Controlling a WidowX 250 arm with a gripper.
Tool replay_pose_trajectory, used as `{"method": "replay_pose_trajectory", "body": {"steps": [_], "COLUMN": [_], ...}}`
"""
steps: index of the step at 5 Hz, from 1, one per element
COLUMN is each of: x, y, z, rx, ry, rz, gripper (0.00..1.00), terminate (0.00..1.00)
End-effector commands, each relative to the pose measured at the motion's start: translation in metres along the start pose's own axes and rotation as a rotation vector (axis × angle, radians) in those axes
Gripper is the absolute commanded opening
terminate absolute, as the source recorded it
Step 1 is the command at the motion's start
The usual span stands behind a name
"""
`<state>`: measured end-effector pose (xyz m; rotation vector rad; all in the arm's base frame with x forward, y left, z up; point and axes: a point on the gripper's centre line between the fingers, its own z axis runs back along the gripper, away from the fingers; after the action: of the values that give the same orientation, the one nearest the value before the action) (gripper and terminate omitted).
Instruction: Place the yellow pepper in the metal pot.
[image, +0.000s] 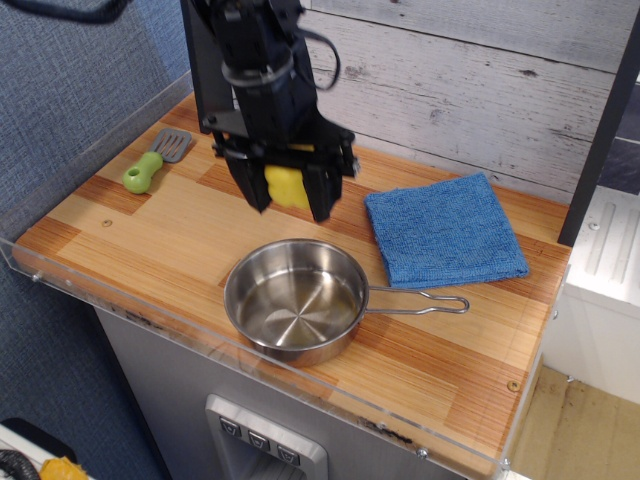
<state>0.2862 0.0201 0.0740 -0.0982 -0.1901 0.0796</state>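
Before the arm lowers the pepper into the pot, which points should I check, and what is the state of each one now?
1. Pepper held between the jaws of the gripper: ok, it is off the table.
2. Pot empty: ok, only bare metal shows inside.
3. Pot upright and flat on the table: ok.
4. Gripper above the pot: not ok, it appears behind the far rim, not over the centre.
5. Cloth out of the way: ok, it lies right of the pot, clear of the bowl.
6. Spatula out of the way: ok, it is at the far left.
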Motion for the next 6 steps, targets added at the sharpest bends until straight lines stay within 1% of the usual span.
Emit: {"method": "replay_pose_trajectory", "body": {"steps": [1, 2, 4, 5, 6], "x": [-0.026, -0.043, -0.059, -0.060, -0.061], "y": [-0.008, -0.007, -0.004, -0.006, -0.005], "z": [0.002, -0.007, -0.030, -0.051, -0.076], "rx": [0.016, 0.021, 0.046, 0.060, 0.065], "ry": [-0.017, 0.005, 0.053, 0.091, 0.146], "rz": [-0.062, -0.065, -0.073, -0.083, -0.079], "gripper": [0.00, 0.00, 0.00, 0.00, 0.00], "terminate": [0.00, 0.00, 0.00, 0.00, 0.00]}}
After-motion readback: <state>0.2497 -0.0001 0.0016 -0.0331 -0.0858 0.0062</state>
